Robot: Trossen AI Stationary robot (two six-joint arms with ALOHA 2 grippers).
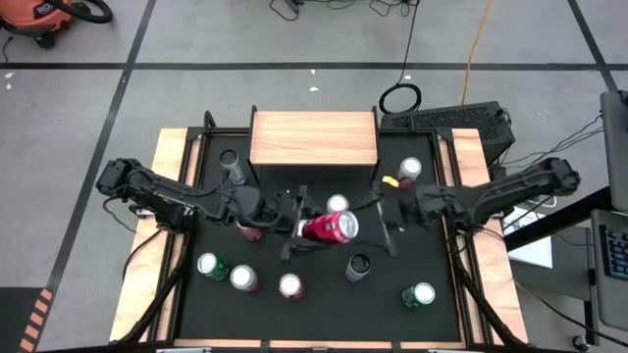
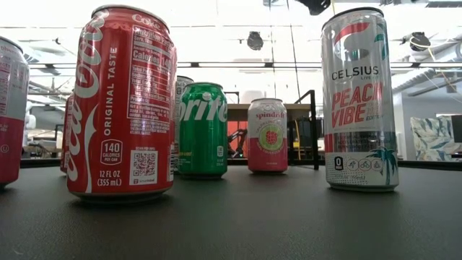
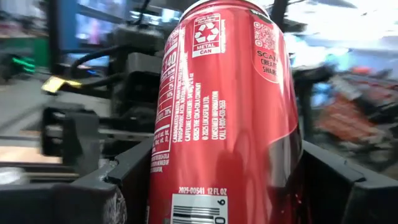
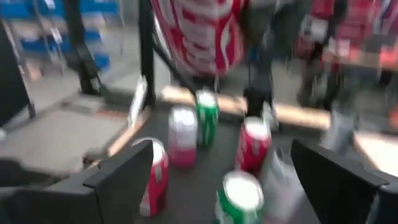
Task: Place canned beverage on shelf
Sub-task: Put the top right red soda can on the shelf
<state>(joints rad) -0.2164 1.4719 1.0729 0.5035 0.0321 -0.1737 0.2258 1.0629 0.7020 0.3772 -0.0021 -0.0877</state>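
Observation:
A red Coca-Cola can (image 1: 329,227) hangs above the middle of the black mat (image 1: 442,265), with my left gripper (image 1: 312,227) shut on it; in the left wrist view the can (image 3: 224,112) fills the space between the fingers. My right gripper (image 1: 383,224) stands open just right of the can, touching nothing. Its wrist view shows the red-and-white can (image 4: 199,31) ahead of the empty gap of my right gripper (image 4: 217,180). The wood-topped shelf (image 1: 314,137) stands on its black legs at the mat's far edge, its top bare. My left gripper pinches the can's side wall, low on its body (image 3: 163,186), between its two fingers. One finger (image 3: 124,180) lies on each side. The fingers come level from the table's left. The can is lifted clear of the mat, tilted with its silver top (image 1: 345,227) toward the right.
Several cans stand on the mat: a pink-and-silver one (image 1: 337,203) beside the held can, green and red ones (image 1: 242,277) near the front, a dark one (image 1: 358,267), one at far right (image 1: 409,169). The low view shows Coke (image 2: 123,108), Sprite (image 2: 202,130) and Celsius (image 2: 359,101) cans.

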